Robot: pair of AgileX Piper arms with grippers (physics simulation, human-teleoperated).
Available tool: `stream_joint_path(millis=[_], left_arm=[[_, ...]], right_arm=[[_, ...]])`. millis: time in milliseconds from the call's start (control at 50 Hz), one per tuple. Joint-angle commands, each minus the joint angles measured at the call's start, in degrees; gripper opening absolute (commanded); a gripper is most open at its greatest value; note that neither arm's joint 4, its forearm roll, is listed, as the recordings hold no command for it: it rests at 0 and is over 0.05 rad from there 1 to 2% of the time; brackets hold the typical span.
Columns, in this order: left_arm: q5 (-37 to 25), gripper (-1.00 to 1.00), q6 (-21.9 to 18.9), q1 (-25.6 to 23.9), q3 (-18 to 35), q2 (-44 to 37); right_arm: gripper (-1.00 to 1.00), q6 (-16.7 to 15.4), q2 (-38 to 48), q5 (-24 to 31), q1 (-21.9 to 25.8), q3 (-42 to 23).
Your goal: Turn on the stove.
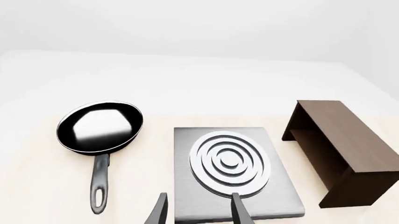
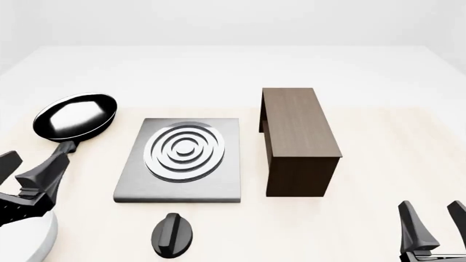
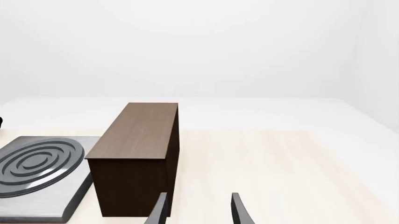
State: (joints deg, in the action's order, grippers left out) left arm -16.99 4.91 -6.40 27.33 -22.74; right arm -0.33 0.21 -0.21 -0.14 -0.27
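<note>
The stove [image 2: 183,158] is a flat grey slab with silver rings in the middle of the table. Its black knob [image 2: 172,234] with a raised bar lies apart from the slab, near its front edge. My left gripper [image 2: 29,168] is open and empty at the far left, beside the pan's handle and well left of the knob. My right gripper [image 2: 435,221] is open and empty at the near right. The left wrist view shows the stove [image 1: 232,164] beyond my open left gripper [image 1: 198,211]; the knob is out of that view. The right wrist view shows the stove's edge [image 3: 37,173] and my open right gripper [image 3: 198,209].
A black frying pan [image 2: 75,116] lies left of the stove, handle toward me; it also shows in the left wrist view [image 1: 100,126]. A tall dark brown wooden box [image 2: 297,136] stands right of the stove, seen too in both wrist views [image 1: 339,149] [image 3: 140,154].
</note>
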Motion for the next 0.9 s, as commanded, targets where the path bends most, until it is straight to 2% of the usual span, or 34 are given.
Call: stream_joint_path(millis=[20, 320, 380, 760, 900], left_arm=[[2.78, 1.0, 3.86, -1.79, -2.08, -6.13], [6.6, 1.0, 7.21, -2.88, -6.85, -9.37], [8.88, 1.0, 8.75, -3.73, -8.89, -10.91], [11.07, 1.0, 10.5, -4.82, -13.63, -12.43], [13.26, 1.0, 10.62, -5.92, -14.62, -16.09]], right_arm=[[1.0, -0.02, -0.01, -0.01, 0.0, 0.0], [1.0, -0.03, -0.02, -0.03, 0.02, 0.0], [1.0, -0.01, 0.0, -0.01, 0.01, 0.0], [1.0, 0.0, -0.01, -0.01, 0.01, 0.0], [1.0, 0.0, -0.01, -0.02, 0.02, 0.0]])
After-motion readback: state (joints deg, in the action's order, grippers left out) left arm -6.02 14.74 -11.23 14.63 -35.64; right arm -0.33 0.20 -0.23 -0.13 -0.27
